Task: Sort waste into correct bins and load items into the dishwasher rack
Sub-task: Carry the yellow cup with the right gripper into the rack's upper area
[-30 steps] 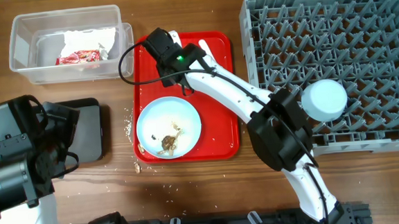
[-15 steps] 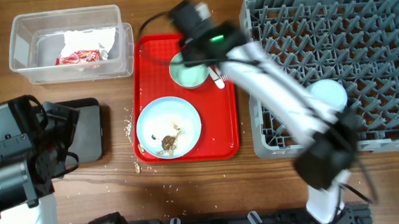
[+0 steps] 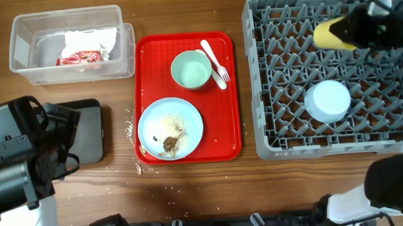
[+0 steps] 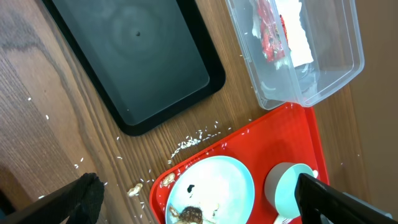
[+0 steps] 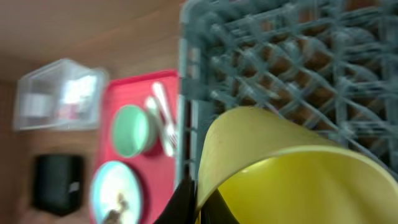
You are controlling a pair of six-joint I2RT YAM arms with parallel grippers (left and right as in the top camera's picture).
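Right gripper (image 3: 358,32) is clamped on the yellow-green cup (image 3: 330,35). The cup is held on its side, long axis roughly left-right, above the far middle pegs of the dishwasher rack (image 3: 257,81). The light blue bowl (image 3: 327,101) sits in the rack, nearer. Left gripper (image 4: 198,186) hangs wide open, well apart at the left. No legible writing; print on the red snack wrapper (image 3: 79,57) is unreadable.

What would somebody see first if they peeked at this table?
The big grey dishwasher rack on the right grabs the eye, with the right tool holding a yellow-green cup over it and a light blue bowl sitting inside. Next comes the bright red tray in the middle, carrying a light blue plate with food scraps, a mint-green bowl and a white fork.
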